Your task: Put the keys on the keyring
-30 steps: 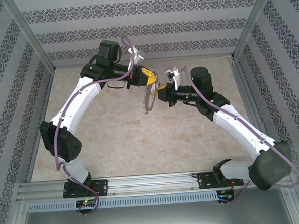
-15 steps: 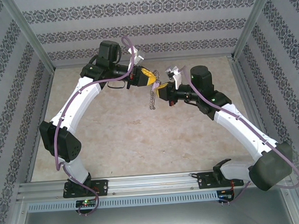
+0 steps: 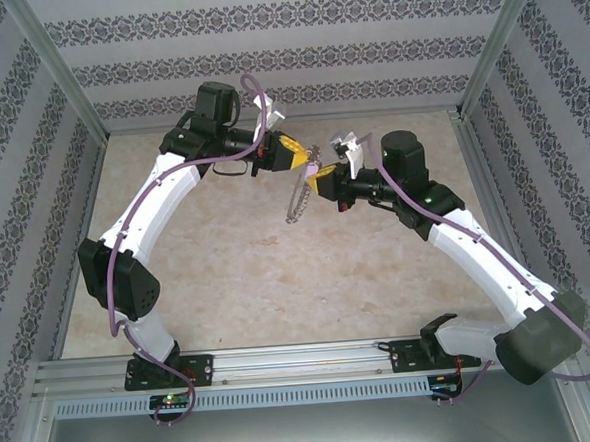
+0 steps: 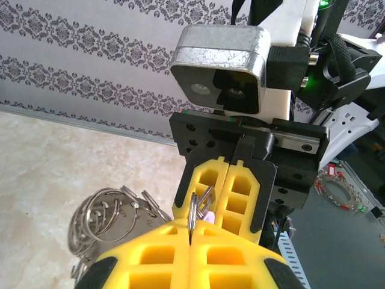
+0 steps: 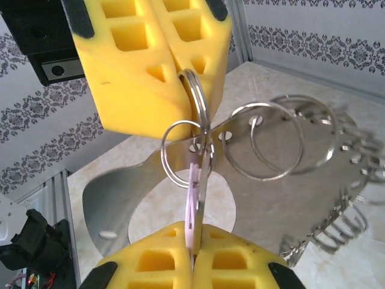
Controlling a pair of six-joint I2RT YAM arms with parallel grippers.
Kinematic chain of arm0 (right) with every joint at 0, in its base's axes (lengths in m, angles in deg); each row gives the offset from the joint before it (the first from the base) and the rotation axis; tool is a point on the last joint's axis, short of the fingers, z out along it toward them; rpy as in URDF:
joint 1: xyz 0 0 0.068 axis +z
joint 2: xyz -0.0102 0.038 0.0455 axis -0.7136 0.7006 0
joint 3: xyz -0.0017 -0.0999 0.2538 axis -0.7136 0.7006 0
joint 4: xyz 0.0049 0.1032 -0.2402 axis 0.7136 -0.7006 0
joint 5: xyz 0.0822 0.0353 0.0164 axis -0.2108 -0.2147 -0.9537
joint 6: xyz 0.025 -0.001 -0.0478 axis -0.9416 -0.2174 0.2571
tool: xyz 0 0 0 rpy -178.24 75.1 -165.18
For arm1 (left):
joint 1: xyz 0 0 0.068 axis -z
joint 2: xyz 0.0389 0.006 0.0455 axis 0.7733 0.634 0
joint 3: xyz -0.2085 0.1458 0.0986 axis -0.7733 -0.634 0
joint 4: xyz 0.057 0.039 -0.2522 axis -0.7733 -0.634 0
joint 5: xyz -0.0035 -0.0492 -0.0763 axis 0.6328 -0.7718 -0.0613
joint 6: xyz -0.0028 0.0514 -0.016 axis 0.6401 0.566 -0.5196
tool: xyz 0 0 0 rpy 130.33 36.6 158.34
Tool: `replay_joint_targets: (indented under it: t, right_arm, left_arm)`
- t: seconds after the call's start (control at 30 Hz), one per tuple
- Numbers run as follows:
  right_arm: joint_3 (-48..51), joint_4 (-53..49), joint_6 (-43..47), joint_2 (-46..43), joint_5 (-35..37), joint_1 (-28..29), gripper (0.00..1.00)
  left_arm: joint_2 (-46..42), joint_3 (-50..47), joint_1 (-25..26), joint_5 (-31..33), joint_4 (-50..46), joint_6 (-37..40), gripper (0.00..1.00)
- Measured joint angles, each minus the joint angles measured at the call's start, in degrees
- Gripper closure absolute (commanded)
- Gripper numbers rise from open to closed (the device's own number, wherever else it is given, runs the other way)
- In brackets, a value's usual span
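Two arms (image 3: pixel 163 199), one keyring (image 3: pixel 296 199), one key (image 5: pixel 194 198), one table (image 3: pixel 239 285)

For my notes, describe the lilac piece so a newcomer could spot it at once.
Above the table, the yellow left end effector and right end effector face tip to tip. Pinched in the right one stands the key's lilac tag, the only coloured strip among the silvery rings.

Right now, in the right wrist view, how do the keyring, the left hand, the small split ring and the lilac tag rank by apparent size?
1. keyring, widest across the picture
2. left hand, cropped by the frame, so unsure against the keyring
3. small split ring
4. lilac tag, a thin strip
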Motion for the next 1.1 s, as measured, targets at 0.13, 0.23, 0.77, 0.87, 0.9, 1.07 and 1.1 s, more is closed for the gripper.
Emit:
replay_joint_targets:
  t: [0.13,0.23,0.77,0.87,0.9,1.07,1.1]
  right_arm:
    - [0.00,-1.29,0.33,-0.83,0.09,-0.02,1.00]
    - [-0.07,-1.27,0.66,-1.46,0.24,-0.02,1.00]
    - [-0.11,-1.31,1.51,-2.38,-0.39,-2.95,1.00]
    - [-0.74,-1.79,1.49,-2.25,-1.51,-3.15,1.00]
    - [-1.07,-1.90,1.49,-2.05,-1.95,-3.15,1.00]
    - [-2.60,-2.47,1.49,-0.63,-3.39,-3.15,1.00]
    - [-2.91,-2.71,1.51,-0.39,-3.52,-3.13,1.00]
  left_arm:
    - [-0.24,-0.02,0.44,0.85,0.00,0.00,1.00]
    - [-0.26,-0.17,0.59,1.79,-0.07,0.02,1.00]
    - [-0.26,-0.33,1.38,4.28,-1.33,0.98,1.00]
    - [-0.26,-0.33,1.62,4.42,-1.49,1.36,1.00]
    - [-0.26,-0.33,1.66,4.42,-1.49,1.53,1.00]
    - [-0.26,-0.33,1.75,4.52,-1.51,1.75,1.00]
    - [-0.26,-0.33,1.75,4.66,-1.53,1.75,1.00]
